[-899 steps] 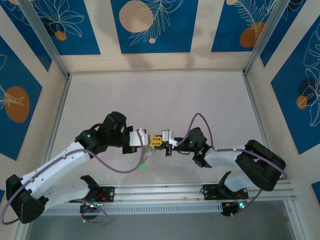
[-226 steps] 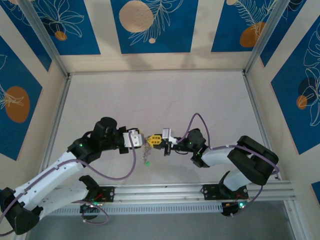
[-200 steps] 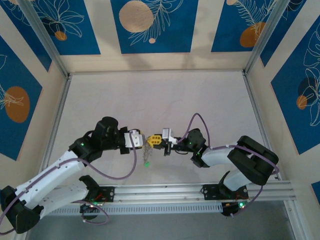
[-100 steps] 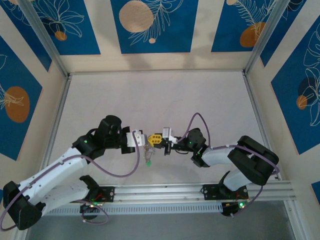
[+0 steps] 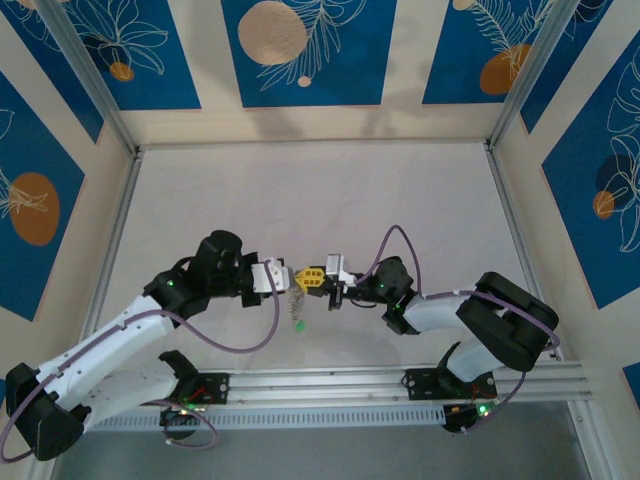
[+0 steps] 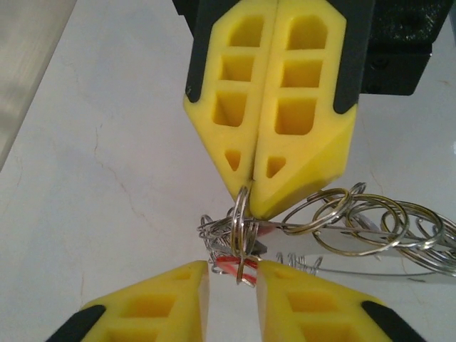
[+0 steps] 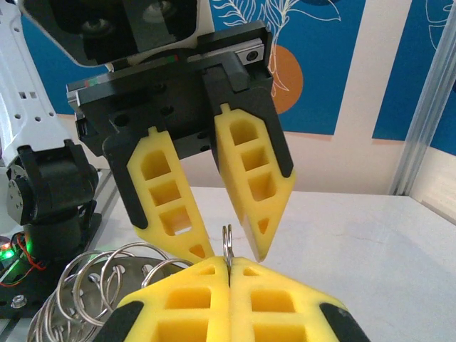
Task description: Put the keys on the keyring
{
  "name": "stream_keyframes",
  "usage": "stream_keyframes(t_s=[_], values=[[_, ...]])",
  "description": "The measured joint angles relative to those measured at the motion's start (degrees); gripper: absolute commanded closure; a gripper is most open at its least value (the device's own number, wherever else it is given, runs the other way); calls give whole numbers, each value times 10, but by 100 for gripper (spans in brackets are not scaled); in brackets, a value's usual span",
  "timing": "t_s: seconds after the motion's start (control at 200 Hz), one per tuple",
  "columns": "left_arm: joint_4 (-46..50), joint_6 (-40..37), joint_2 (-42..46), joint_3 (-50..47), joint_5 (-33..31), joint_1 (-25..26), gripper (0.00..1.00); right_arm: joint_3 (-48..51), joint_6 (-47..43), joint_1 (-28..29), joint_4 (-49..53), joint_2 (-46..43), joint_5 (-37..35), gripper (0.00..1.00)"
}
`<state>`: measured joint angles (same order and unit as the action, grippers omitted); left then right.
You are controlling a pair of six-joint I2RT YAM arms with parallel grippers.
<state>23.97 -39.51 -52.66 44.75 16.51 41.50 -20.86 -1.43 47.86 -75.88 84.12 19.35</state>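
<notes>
My right gripper (image 5: pixel 310 278) (image 7: pixel 229 267) is shut on the keyring (image 7: pixel 228 241) (image 6: pixel 241 214), a thin silvery ring seen edge-on. In the left wrist view the right gripper (image 6: pixel 249 203) points down from above. The keys (image 5: pixel 296 305) dangle below the two grippers, with a green tag (image 5: pixel 298 326) lowest. My left gripper (image 5: pixel 284 277) (image 6: pixel 233 274) faces the right one tip to tip, jaws a little apart. A red-tagged key (image 6: pixel 239 265) and the ring's lower edge sit in that gap. The left fingers (image 7: pixel 192 242) straddle the ring.
A bunch of larger silvery rings (image 6: pixel 370 224) (image 7: pixel 92 278) hangs beside the right gripper's fingers. Both arms meet over the near middle of the pale table (image 5: pixel 300 190). Metal frame posts (image 5: pixel 110 230) border the table, and a rail (image 5: pixel 330 385) runs along the near edge.
The left arm has edged slightly toward the right gripper. The right arm and the hanging keys have stayed in place.
</notes>
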Motion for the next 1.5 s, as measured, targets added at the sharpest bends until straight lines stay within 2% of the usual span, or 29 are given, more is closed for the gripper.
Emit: stream_keyframes(t_s=[0.55,0.59,0.72,0.85,0.96,1.105,1.325,1.405,1.5], values=[[-22,17,3,0,33,0,76,0,0,0,0,0,3,100],[-21,17,1,0,35,0,78,0,0,0,0,0,4,100],[-19,20,-6,2,45,0,100,0,-1,0,1,0,5,100],[-6,18,-12,11,43,0,100,-1,-6,-2,8,0,4,100],[21,14,-18,28,24,0,100,-14,-19,2,49,-9,-1,84],[90,-11,-55,92,-18,1,100,-46,-42,9,136,-39,-27,75],[162,-59,-86,140,-66,21,100,-73,-83,22,229,-57,-50,75],[182,-74,-99,152,-76,31,100,-77,-94,24,252,-57,-54,81],[200,-87,-111,161,-86,42,100,-81,-100,26,269,-57,-55,82]])
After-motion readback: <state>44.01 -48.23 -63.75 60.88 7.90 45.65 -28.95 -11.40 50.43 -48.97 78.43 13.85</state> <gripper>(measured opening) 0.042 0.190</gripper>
